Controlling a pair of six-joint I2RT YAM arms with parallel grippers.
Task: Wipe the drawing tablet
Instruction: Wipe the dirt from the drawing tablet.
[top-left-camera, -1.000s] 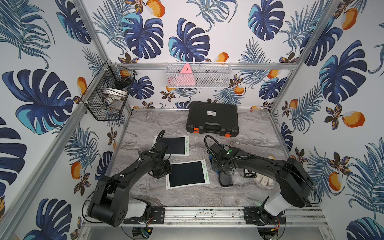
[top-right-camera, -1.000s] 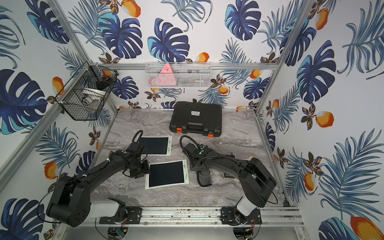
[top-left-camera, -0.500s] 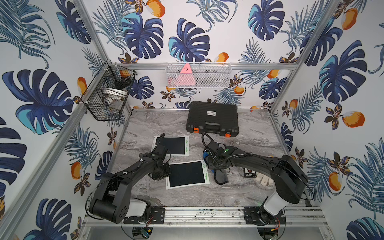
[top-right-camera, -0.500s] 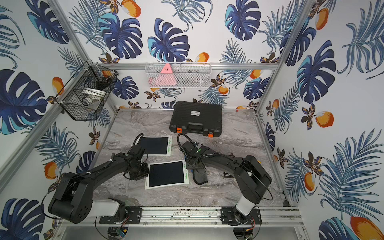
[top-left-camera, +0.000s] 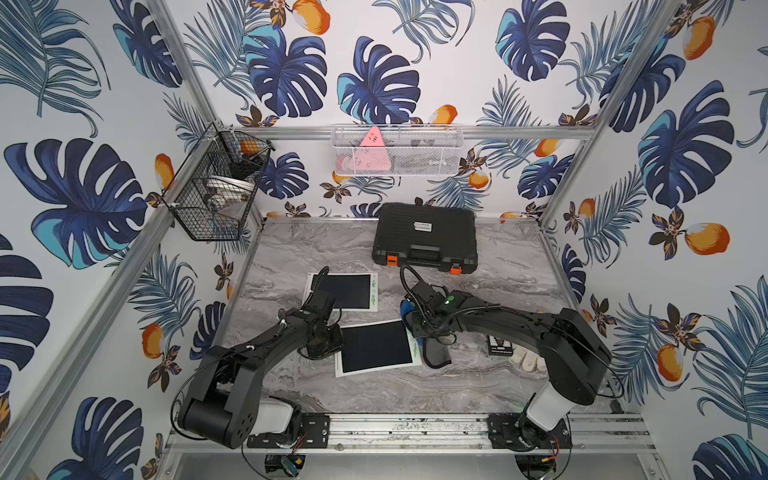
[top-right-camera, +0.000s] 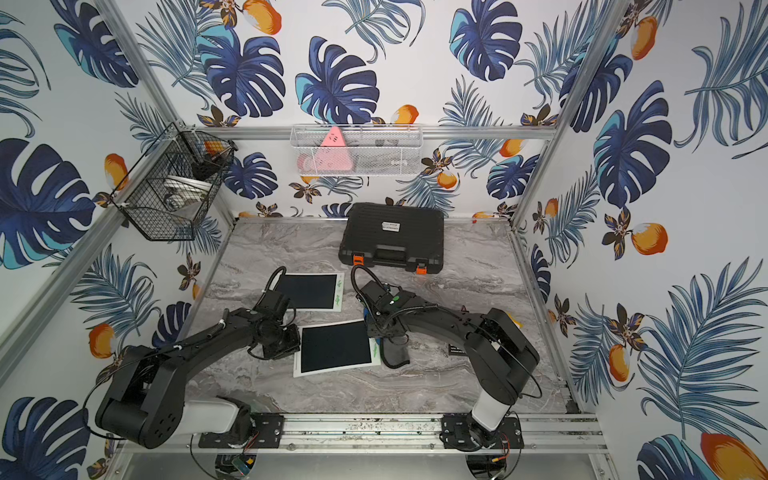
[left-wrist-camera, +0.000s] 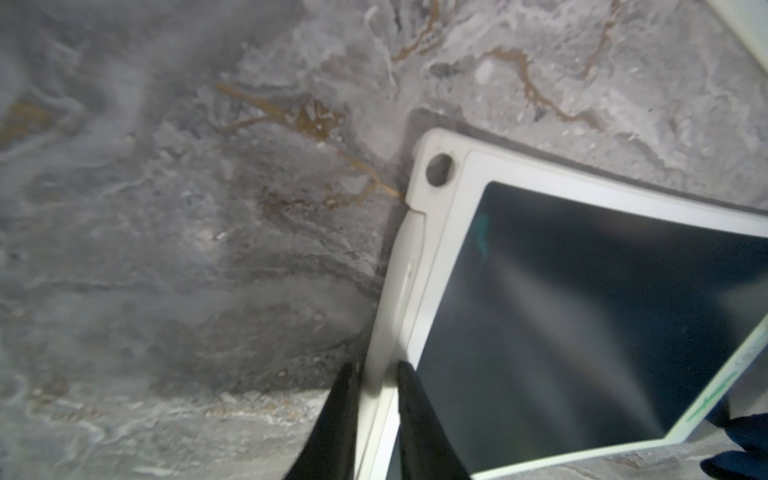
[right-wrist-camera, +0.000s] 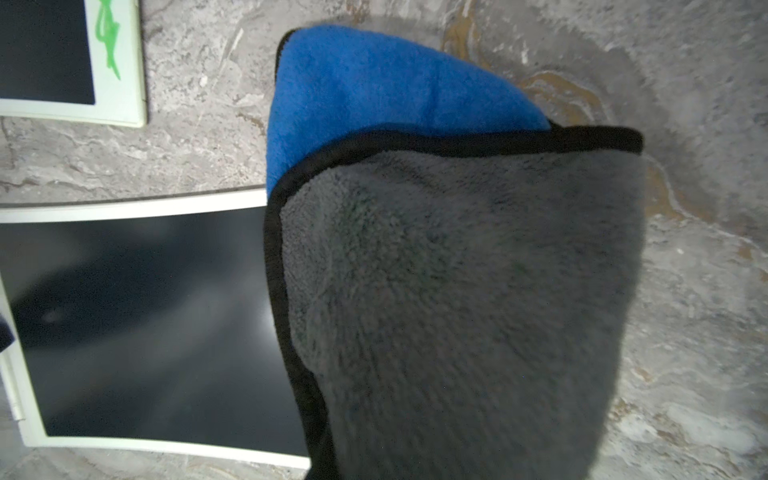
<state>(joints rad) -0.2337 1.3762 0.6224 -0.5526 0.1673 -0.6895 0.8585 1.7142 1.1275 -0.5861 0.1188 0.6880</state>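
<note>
Drawing tablet (top-left-camera: 376, 347): lying on the marble table (top-left-camera: 291, 249), front middle, between my two grippers.
Left arm: I am reaching low and forward, my wrist bending in toward the tablet's left edge.
Left gripper (left-wrist-camera: 377, 370): I am pinching the tablet's white rim, one finger outside it and one over the bezel.
Right arm: I am stretching low across from the right.
Right gripper (top-left-camera: 419, 328): clamping tight on the cloth (right-wrist-camera: 457, 291), which is hiding my fingers.
Cloth: grey face, black hem, blue underside, hanging at the tablet's right edge; I cannot tell whether it is touching.
Tablet look: dark screen catching soft glare, white frame, green marking on the right border.
Beyond: a second tablet (top-left-camera: 343, 291) is lying just behind, and a black tool case (top-left-camera: 424, 239) is sitting at the back.
</note>
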